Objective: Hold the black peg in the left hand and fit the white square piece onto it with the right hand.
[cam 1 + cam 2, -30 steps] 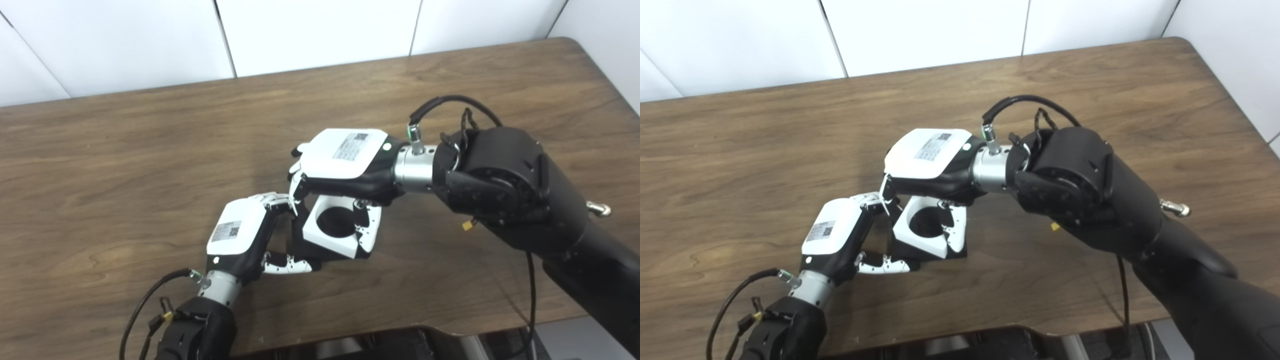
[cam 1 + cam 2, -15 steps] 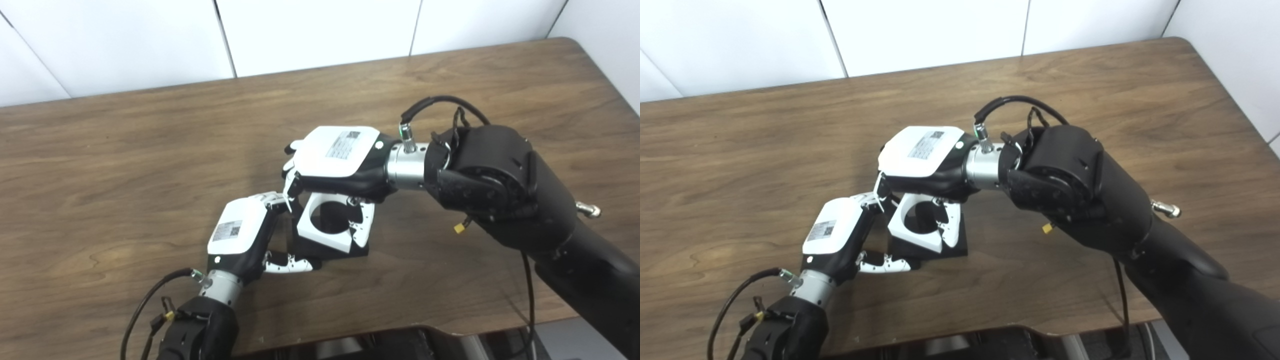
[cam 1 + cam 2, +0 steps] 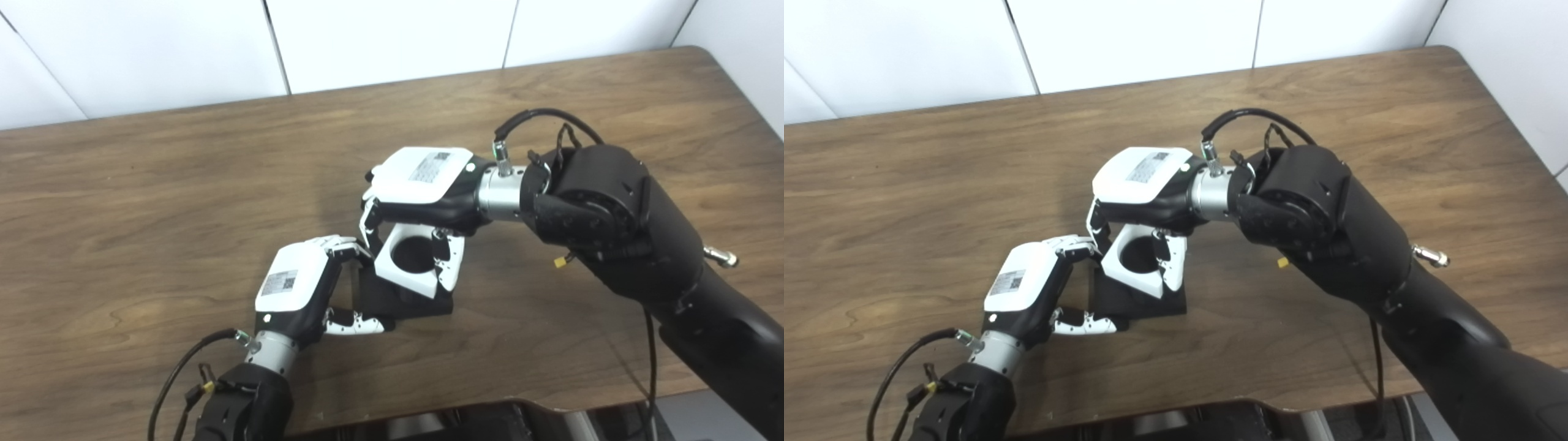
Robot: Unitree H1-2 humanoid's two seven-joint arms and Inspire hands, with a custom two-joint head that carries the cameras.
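Over the peg (image 3: 398,301) | right hand (image 3: 422,190) grasps tilted white piece (image 3: 411,269); beside peg | left hand (image 3: 300,288) grips its base

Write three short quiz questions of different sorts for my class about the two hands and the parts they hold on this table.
1. True or false: the white square piece lies flat on the table, untouched.
2. Which hand grips the white piece? A) left hand B) right hand
3. Fill in: the round hole in the white piece looks ____ inside.

Key:
1. False; the right hand holds it tilted over the black peg.
2. B
3. dark
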